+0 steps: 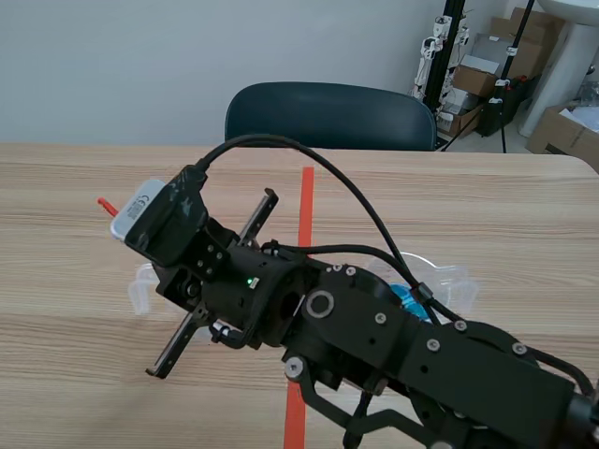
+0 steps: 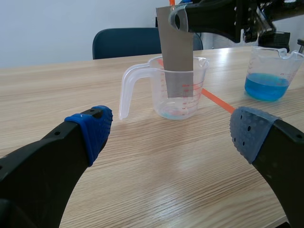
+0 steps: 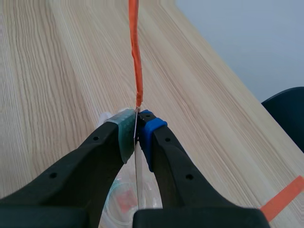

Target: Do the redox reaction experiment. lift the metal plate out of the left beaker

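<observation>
Right hand (image 3: 137, 129) clamps metal plate (image 2: 175, 57) in left beaker (image 2: 157, 90), tape line's (image 1: 305, 201) 9 o'clock; rim snag could topple it.

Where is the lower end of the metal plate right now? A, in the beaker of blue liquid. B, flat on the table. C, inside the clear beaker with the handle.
C: the metal plate, pinched by the right gripper, stands with its lower end inside the clear beaker, apart from the beaker of blue liquid.

plate (image 2: 173, 57): dull grey-brown
beaker (image 2: 156, 95): clear, red scale marks
other beaker (image 2: 266, 57): see-through, bright blue liquid (image 2: 266, 89)
my left pads (image 2: 93, 129): blue, dotted
table (image 2: 156, 171): pale woodgrain
</observation>
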